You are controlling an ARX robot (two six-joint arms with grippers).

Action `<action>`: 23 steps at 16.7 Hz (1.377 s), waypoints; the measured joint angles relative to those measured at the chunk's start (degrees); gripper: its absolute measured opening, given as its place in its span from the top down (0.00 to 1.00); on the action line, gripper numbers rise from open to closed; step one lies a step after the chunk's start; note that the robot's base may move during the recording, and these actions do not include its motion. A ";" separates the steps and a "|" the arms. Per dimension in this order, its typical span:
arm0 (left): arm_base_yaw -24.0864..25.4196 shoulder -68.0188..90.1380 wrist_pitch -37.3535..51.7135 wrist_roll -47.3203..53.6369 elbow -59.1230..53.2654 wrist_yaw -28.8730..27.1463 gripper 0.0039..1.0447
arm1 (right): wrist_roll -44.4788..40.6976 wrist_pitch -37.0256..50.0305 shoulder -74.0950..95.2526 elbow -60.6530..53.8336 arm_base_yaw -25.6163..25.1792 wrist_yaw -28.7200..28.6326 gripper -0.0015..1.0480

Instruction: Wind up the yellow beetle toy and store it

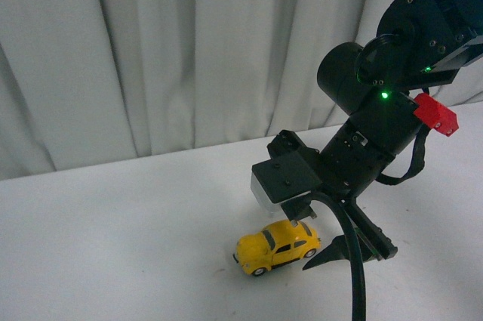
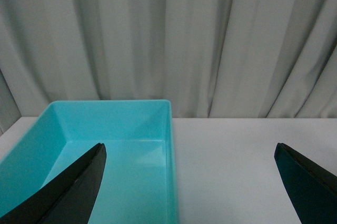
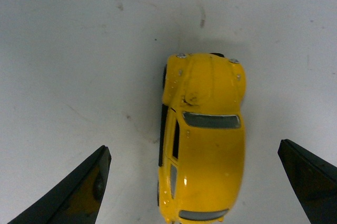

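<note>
Between the wide-open, empty jaws of my right gripper (image 3: 194, 146) sits the yellow beetle toy (image 1: 277, 246). It rests wheels down on the white table (image 1: 113, 230), its length running along the gap, neither finger touching it. My worry is the rounded, glossy body: a pinch on its flanks could squirt it out, or its wheels could roll it away. My left gripper (image 2: 189, 149) gapes empty above the turquoise bin (image 2: 113, 124).

Soft, even light was cast from above. Only a faint shadow was thrown beneath the yellow beetle toy (image 1: 277, 245) on the white table (image 1: 113, 238); small highlights were caught on its roof. The curtain (image 1: 151, 57) folds were shaded grey.
</note>
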 joint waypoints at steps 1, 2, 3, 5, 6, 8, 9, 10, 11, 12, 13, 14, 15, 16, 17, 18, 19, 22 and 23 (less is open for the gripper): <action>0.00 0.02 0.02 0.00 0.00 0.00 0.06 | -0.09 -1.66 0.74 0.50 0.79 1.64 0.06; 0.00 0.00 0.00 0.00 0.00 0.00 0.06 | -0.31 -2.03 1.20 0.87 1.20 2.84 0.06; 0.00 0.02 0.02 0.02 0.00 0.00 0.06 | -0.31 -3.56 2.27 2.03 1.55 4.66 0.06; 0.00 0.00 0.00 0.00 0.00 0.00 0.06 | 0.35 -4.61 3.96 3.91 2.08 6.73 0.06; 0.00 0.02 0.00 0.02 0.00 0.02 0.06 | 0.33 -4.81 4.22 4.46 2.38 7.26 0.06; 0.00 0.02 0.02 0.00 0.00 0.00 0.06 | 0.72 -4.11 4.85 6.19 3.39 7.28 0.06; 0.00 0.02 0.00 0.00 0.00 0.00 0.06 | 0.92 -4.31 4.87 6.47 4.11 7.34 0.06; 0.00 0.00 0.00 0.00 0.00 0.00 0.06 | 1.31 -4.31 4.87 6.47 4.55 7.76 0.06; 0.00 0.02 0.00 0.00 0.00 0.00 0.06 | 2.23 -3.87 5.03 6.47 4.94 7.78 0.06; 0.00 0.02 0.00 0.00 0.00 0.00 0.06 | 3.82 -3.63 5.09 6.38 4.96 8.35 0.07; 0.00 0.02 0.00 0.00 0.00 0.00 0.06 | 5.53 -3.63 5.09 6.12 4.94 9.29 0.16; 0.00 0.02 0.02 0.00 0.00 0.00 0.06 | 7.19 -4.02 5.09 5.81 4.90 10.88 0.26; 0.00 0.00 0.02 0.00 0.00 0.00 0.06 | 7.69 -4.26 5.09 5.66 4.81 11.39 0.35; 0.00 0.02 0.00 0.02 0.00 0.00 0.06 | 7.72 -4.15 5.09 5.62 4.76 11.61 0.45; 0.00 0.02 0.00 0.00 0.00 0.00 0.06 | 7.69 -4.02 5.09 5.55 4.63 11.69 0.59; 0.00 0.02 0.02 0.00 0.00 0.00 0.06 | 7.54 -3.65 5.07 5.33 4.42 11.82 0.60; 0.00 0.00 0.02 0.00 0.00 0.00 0.06 | 7.65 -3.45 5.09 5.31 4.39 12.09 0.60; 0.00 0.02 0.02 0.00 0.00 0.00 0.06 | 8.46 -2.97 5.14 5.14 4.39 12.92 0.60; 0.00 0.02 0.00 0.00 0.00 0.00 0.06 | 8.76 -2.73 5.35 5.14 4.37 13.03 0.60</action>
